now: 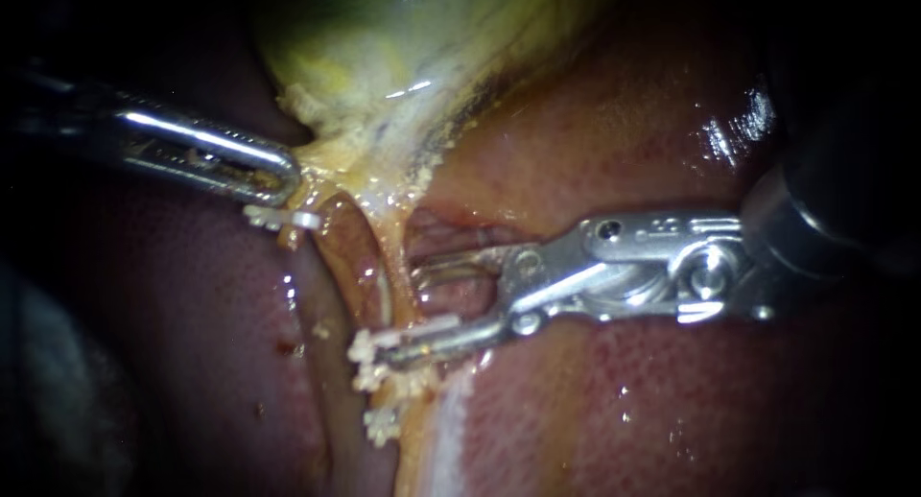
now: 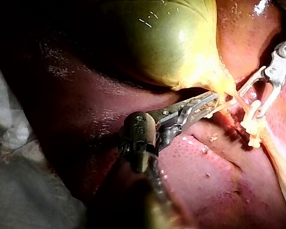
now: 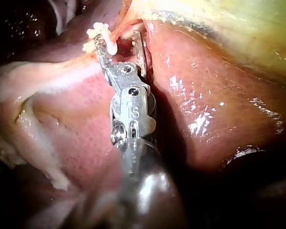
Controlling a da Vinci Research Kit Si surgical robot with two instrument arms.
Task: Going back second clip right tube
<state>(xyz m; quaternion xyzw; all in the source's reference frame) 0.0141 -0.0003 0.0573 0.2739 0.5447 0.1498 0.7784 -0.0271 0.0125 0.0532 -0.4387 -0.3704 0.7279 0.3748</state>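
Endoscope view: white clips (image 1: pixel 382 422) sit on the right tube (image 1: pixel 391 243). The right instrument (image 1: pixel 403 310) gapes wide astride it, pull-back seemingly not yet done; the left instrument (image 1: pixel 285 177) grips the gallbladder (image 1: pixel 413 36).

Tight here: right instrument (image 1: pixel 403 307), steel jaws apart, crowds the thin yellow tube (image 1: pixel 384 233) from its right; white clips (image 1: pixel 365 348) block below it, bare red liver (image 1: pixel 672 411) clear below-right.

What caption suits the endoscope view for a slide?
Left instrument grips the gallbladder at its base; right instrument, open, sits at a tube carrying a white clip, over liver.
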